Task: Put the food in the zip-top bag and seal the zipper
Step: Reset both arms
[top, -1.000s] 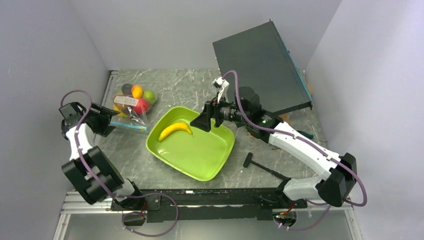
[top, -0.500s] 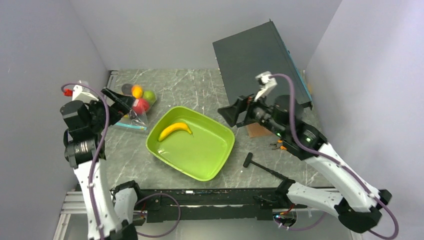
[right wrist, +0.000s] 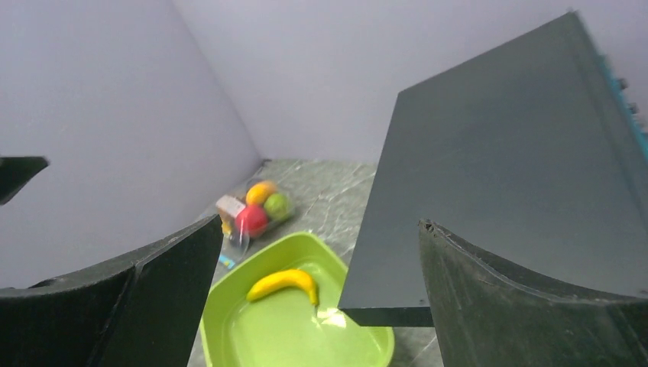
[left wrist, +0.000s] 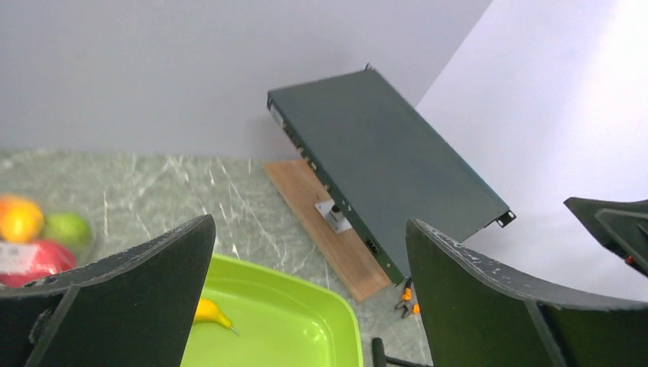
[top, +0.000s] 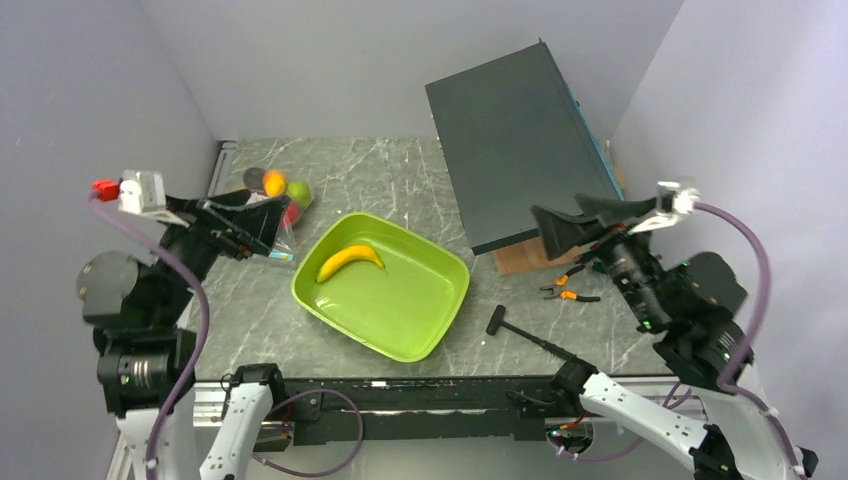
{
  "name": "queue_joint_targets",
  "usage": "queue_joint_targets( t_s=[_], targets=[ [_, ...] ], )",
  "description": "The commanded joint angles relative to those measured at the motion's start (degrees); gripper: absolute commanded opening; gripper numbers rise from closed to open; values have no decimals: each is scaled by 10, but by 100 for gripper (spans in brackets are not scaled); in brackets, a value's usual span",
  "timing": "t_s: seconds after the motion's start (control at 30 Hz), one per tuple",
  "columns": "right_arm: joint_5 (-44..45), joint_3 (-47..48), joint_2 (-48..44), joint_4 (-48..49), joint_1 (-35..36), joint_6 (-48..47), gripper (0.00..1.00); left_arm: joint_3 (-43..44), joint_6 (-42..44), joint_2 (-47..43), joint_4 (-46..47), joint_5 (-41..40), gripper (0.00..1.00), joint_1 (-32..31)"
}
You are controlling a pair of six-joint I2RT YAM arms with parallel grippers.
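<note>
now both arms have lifted up and back off the table. left tool (left wrist: pixel 309 229) and right tool (right wrist: pixel 321 223) have spread wide apart, both empty. so packing looks paused: one banana (top: pixel 350 262) is left in the one tray (top: pixel 440 330). far left, one bag (top: pixel 285 197) shows four pieces inside. zipper (top: pixel 272 256) state unclear.

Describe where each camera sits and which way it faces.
Top external: above and behind the robot, looking down at the table; left gripper, right gripper show.
Left wrist: raised, facing far-right over the tray to the dark panel; own fingers.
Right wrist: raised, facing far-left over the banana to the bagged food; own fingers.
Both wrists share tray, banana.
</note>
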Motion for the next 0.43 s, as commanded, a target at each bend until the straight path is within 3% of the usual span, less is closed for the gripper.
queue_joint_targets(
  t_s=[0.0,0.3,0.4],
  targets=[
    [59,-10,-45,22,0,-34,100,38,53,-37,39,2,100,-2],
    [113,27,-45,-4,0,-23,100,44,63,-54,59,-4,100,-2],
    [126,80,-12,-65,1,-12,100,33,57,-50,70,2,100,-2]
  ],
)
